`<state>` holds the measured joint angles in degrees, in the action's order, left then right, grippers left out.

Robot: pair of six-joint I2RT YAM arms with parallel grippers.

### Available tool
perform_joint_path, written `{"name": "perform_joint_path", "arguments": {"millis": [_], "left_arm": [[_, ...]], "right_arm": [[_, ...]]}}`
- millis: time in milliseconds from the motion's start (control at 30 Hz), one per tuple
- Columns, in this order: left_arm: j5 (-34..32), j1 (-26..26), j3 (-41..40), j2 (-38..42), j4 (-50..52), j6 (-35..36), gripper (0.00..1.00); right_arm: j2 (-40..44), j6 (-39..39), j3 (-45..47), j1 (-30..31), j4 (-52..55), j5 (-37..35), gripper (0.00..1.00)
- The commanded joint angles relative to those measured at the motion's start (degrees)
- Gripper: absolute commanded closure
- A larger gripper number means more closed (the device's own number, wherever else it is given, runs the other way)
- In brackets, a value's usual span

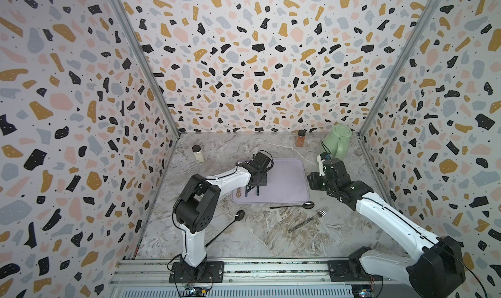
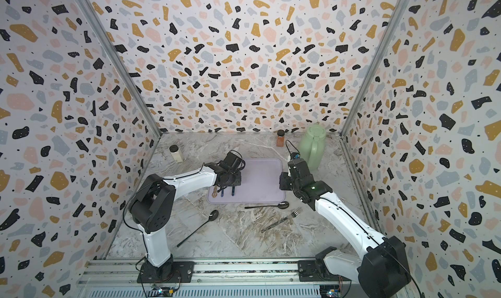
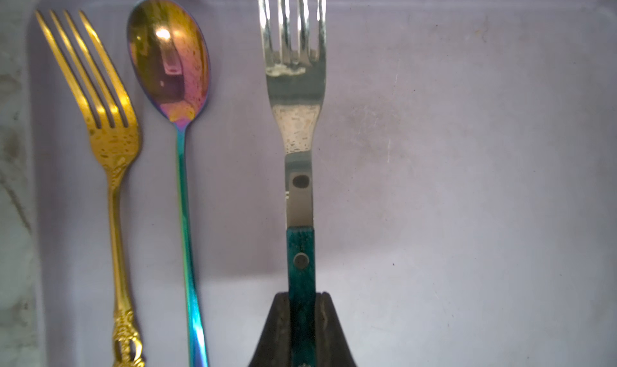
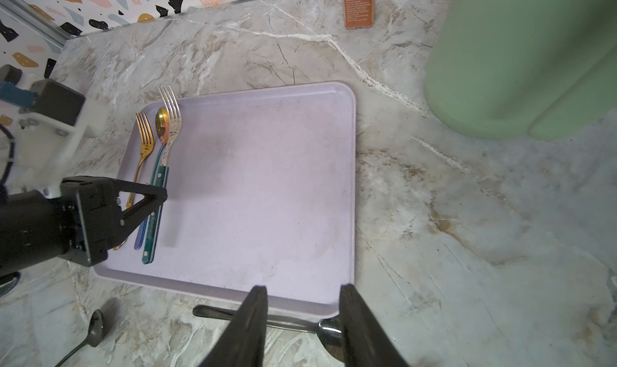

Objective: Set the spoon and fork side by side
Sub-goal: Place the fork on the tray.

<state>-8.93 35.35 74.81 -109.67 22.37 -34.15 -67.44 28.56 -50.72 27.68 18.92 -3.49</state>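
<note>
White arm links (image 1: 230, 178), black joint housings (image 1: 196, 204), thin black cables (image 2: 124, 215), black wedge-shaped tool fingers (image 4: 250, 325)

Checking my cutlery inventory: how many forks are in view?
3. A gold fork lies on the lilac tray; a teal-handled fork is in the left claw over that tray; a silver-tined fork lies on the marble table. None seems hidden.

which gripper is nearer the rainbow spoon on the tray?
Left. The left gripper, shut on the green-handled fork, sits right beside the rainbow spoon on the tray. The right gripper hangs open off the tray, across it, by the dark spoon.
</note>
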Motion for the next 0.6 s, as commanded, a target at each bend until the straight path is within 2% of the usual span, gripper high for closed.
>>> {"name": "perform_joint_path", "arguments": {"millis": [0,567], "left_arm": [[0.21,0.18,2.26,-1.56,-0.64,-2.88,0.93],[-0.07,2.69,4.73,-6.25,0.39,-3.97,0.89]], "right_arm": [[0.41,0.6,-1.2,-0.25,0.84,-1.2,0.59],[0.05,0.63,-1.49,-0.2,1.6,-1.92,0.59]]}}
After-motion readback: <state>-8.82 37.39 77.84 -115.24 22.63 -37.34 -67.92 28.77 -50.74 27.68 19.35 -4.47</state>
